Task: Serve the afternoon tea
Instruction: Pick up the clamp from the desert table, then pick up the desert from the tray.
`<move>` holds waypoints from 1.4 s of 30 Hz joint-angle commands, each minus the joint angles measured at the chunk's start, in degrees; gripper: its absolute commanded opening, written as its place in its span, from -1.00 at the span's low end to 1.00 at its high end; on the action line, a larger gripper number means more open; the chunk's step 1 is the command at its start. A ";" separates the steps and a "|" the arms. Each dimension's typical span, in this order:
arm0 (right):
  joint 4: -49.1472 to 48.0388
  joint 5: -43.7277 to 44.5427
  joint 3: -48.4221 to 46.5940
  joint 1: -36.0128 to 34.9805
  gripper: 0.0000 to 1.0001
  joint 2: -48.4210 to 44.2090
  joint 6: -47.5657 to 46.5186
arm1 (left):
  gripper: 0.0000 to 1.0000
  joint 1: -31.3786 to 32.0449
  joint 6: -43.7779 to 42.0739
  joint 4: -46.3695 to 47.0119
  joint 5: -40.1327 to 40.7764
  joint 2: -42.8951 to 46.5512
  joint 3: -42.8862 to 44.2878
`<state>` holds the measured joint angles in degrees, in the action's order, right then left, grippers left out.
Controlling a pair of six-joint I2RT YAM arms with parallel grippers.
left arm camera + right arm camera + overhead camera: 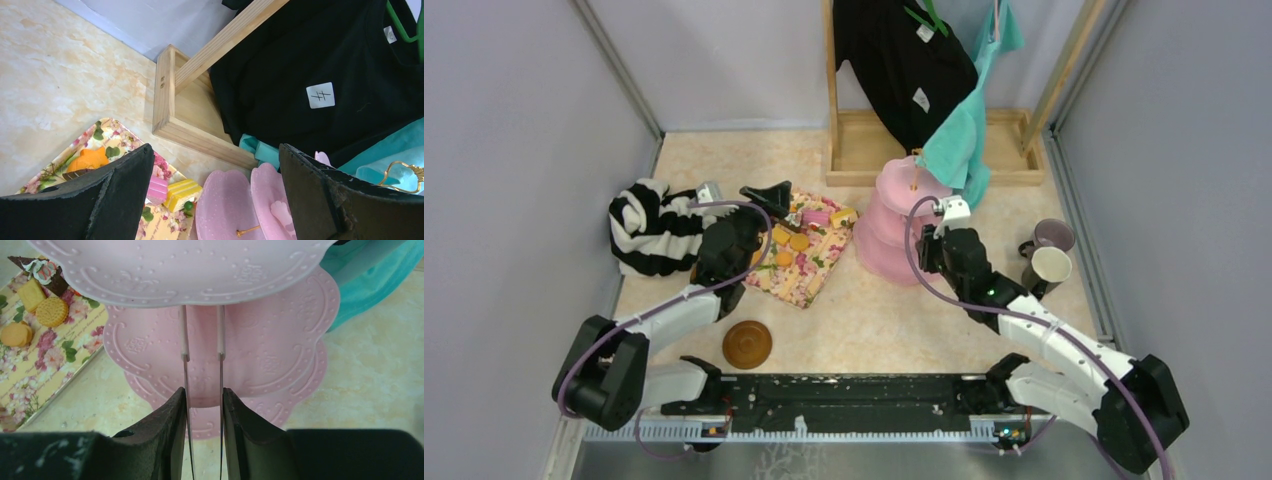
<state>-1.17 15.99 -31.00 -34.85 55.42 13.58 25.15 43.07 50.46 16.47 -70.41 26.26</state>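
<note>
The pink three-tier cake stand (892,235) stands mid-table and fills the right wrist view (260,355). My right gripper (932,238) sits just right of it, shut (202,392) on thin two-pronged tongs (220,340) whose tips point under the top tier. My left gripper (767,195) is open and empty (215,200) above the far end of the floral tray. Toy pastries lie on the tray: orange rounds (790,240), a yellow slice (182,192), a pink piece (157,189). A brown saucer (747,343) lies near front left. The lilac mug (1053,235) and cream mug (1050,268) stand at right.
The floral tray (799,272) lies left of the stand. A striped garment (649,228) is heaped at far left. A wooden rack base (864,150) at the back holds a black shirt (904,60) and a teal garment (964,140) hanging over the stand.
</note>
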 commanded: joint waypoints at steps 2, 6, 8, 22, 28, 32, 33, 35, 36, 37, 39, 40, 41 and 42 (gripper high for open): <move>0.70 3.08 -0.95 -1.23 -0.40 -4.00 1.74 | 0.98 0.45 0.03 0.19 -0.99 1.24 1.12; 2.28 4.16 -0.70 -1.49 -0.40 -5.54 2.69 | 0.98 0.48 0.37 0.00 -1.30 1.15 1.10; 2.97 4.48 -0.64 -1.68 -0.39 -5.86 3.05 | 0.98 0.54 0.44 -0.12 -1.44 1.29 1.07; 8.32 7.47 0.09 -3.65 -0.39 -11.14 5.74 | 0.98 0.90 0.69 -2.28 -1.65 2.05 1.58; 11.49 10.37 -0.36 -7.04 -0.39 -13.14 6.25 | 0.98 0.92 0.96 -4.06 -2.19 2.21 2.32; 14.04 13.60 -0.97 -10.60 -0.39 -14.45 6.99 | 0.98 0.87 0.96 -5.41 -1.68 3.48 2.14; 14.72 14.37 -1.08 -11.57 -0.39 -14.88 7.20 | 0.98 0.90 0.96 -5.77 -1.58 3.83 2.05; 16.27 16.22 -1.52 -13.96 -0.39 -15.90 7.86 | 0.98 0.92 0.98 -6.58 -1.32 4.56 2.04; 17.15 17.21 -1.70 -15.53 -0.39 -16.45 8.25 | 0.98 0.92 0.97 -7.04 -1.15 4.93 2.01; 17.95 18.37 -1.97 -17.16 -0.39 -16.84 8.68 | 0.98 1.00 0.92 -7.59 -1.01 5.27 1.97; 19.59 20.84 -2.55 -20.98 -0.39 -17.51 9.64 | 0.98 1.02 0.94 -8.55 -0.89 5.94 1.97; 20.53 22.23 -2.93 -23.87 -0.39 -17.41 10.37 | 0.98 0.96 1.07 -9.14 -0.81 6.26 1.98; 21.02 23.58 -3.11 -26.07 -0.39 -17.12 10.92 | 0.98 1.02 1.34 -9.93 -0.66 6.52 1.95; 21.48 25.21 -3.42 -28.45 -0.39 -16.61 11.56 | 0.98 1.02 1.85 -10.73 -0.50 6.78 1.88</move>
<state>18.50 33.87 -30.87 -56.14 38.98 22.17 25.76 43.97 42.54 15.22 -65.23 26.59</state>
